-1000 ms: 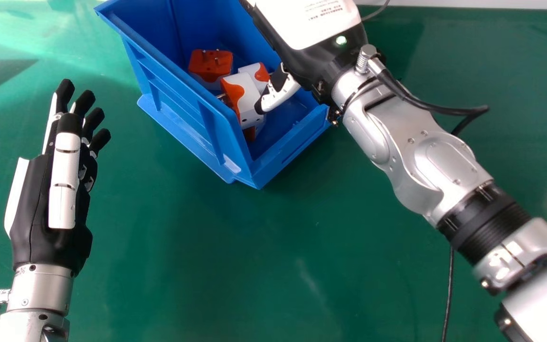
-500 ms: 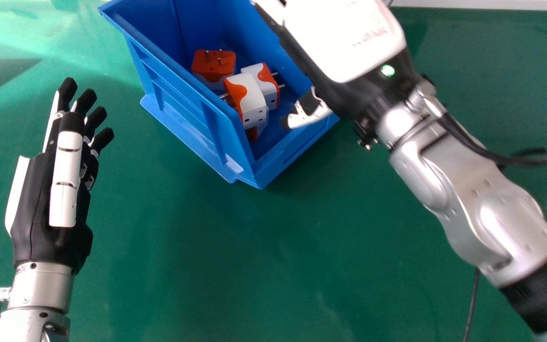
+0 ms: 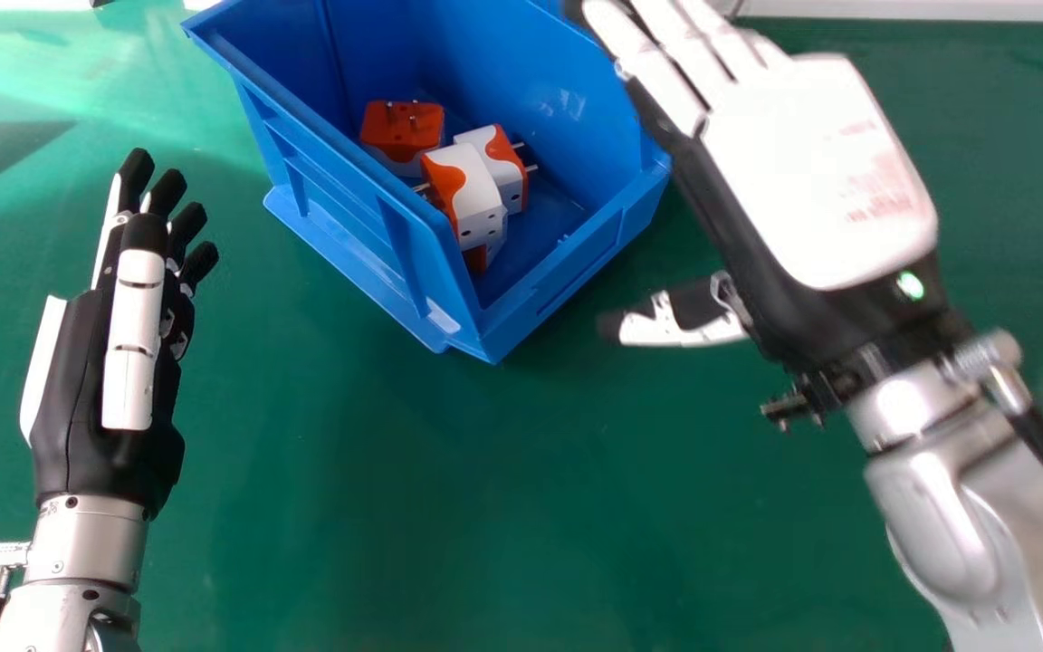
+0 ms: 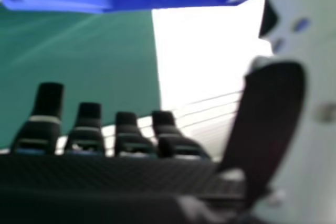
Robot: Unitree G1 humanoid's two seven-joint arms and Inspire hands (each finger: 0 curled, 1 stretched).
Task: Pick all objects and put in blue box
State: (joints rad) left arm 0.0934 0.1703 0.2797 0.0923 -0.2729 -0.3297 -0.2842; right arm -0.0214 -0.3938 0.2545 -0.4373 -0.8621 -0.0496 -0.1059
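We note the blue box (image 3: 340, 190) on the green table (image 3: 485, 498), at the far middle, set at an angle with one corner pointing near. Inside lie orange-and-white plug adapters: one (image 3: 401, 131) at the left with pins up, a second (image 3: 476, 195) against the near left wall, pins leftward, a third (image 3: 501, 163) just behind it, pins to the right. Part of another piece (image 3: 478, 258) shows beneath the second.

Right hand (image 3: 811, 172): we log it to the right of the box, back of the hand up, fingers straight and pointing far, thumb (image 3: 675, 321) spread leftward, wide open with nothing held. Left hand (image 3: 132, 344): idle at the left, fingers straight.
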